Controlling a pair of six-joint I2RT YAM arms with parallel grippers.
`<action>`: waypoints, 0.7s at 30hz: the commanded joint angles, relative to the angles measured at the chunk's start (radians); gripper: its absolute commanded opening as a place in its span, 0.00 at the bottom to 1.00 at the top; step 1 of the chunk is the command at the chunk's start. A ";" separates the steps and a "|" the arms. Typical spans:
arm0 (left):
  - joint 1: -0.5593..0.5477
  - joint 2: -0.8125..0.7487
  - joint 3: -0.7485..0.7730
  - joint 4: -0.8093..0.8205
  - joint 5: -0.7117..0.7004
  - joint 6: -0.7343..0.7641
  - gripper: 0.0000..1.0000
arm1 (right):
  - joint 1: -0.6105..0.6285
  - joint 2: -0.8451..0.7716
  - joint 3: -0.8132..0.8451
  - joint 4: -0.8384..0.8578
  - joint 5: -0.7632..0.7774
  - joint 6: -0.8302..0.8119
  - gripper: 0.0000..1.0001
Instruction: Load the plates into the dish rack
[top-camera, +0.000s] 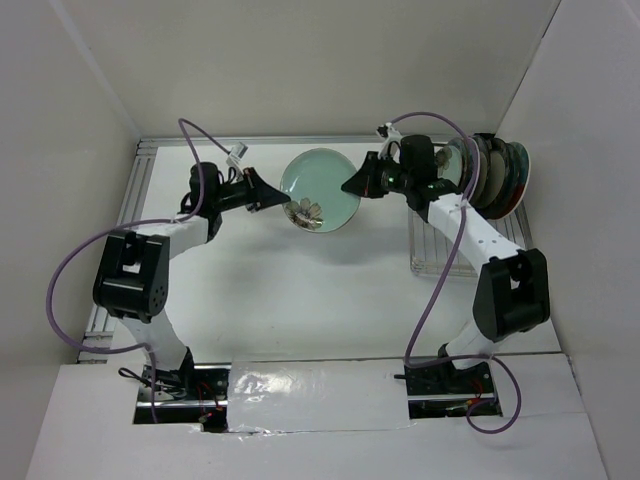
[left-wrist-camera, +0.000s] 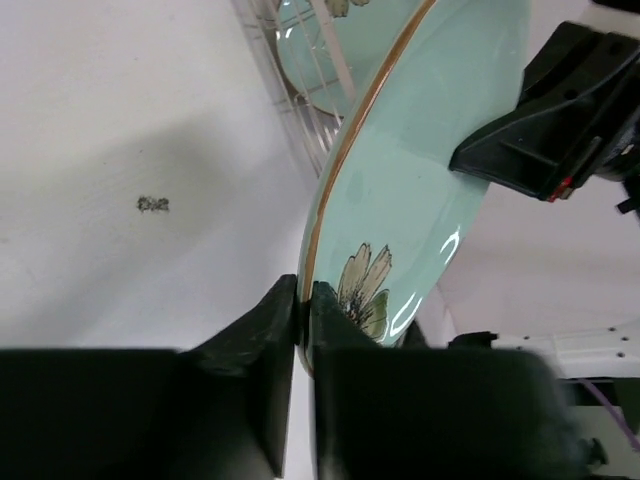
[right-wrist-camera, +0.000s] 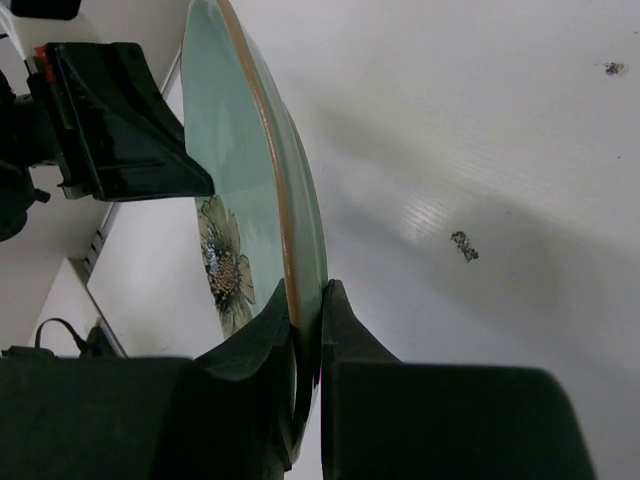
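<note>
- My top camera looks down from high and well back; the mint plate sits just above the middle of its view.
- My left wrist camera sits right at the plate's left rim (very close), looking across its face.
- My right wrist camera faces back from the opposite rim; all three views share that plate.

The mint plate shines glossy; the fingers are matt black plastic.
</note>
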 joint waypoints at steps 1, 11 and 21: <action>-0.024 -0.107 0.089 -0.124 -0.091 0.106 0.29 | 0.018 -0.043 0.009 -0.010 -0.011 -0.075 0.00; -0.062 -0.192 0.203 -0.753 -0.596 0.359 0.89 | -0.004 -0.224 0.122 -0.082 0.662 -0.269 0.00; -0.081 -0.262 0.140 -0.971 -0.792 0.414 0.99 | -0.024 -0.301 0.043 0.146 1.152 -0.462 0.00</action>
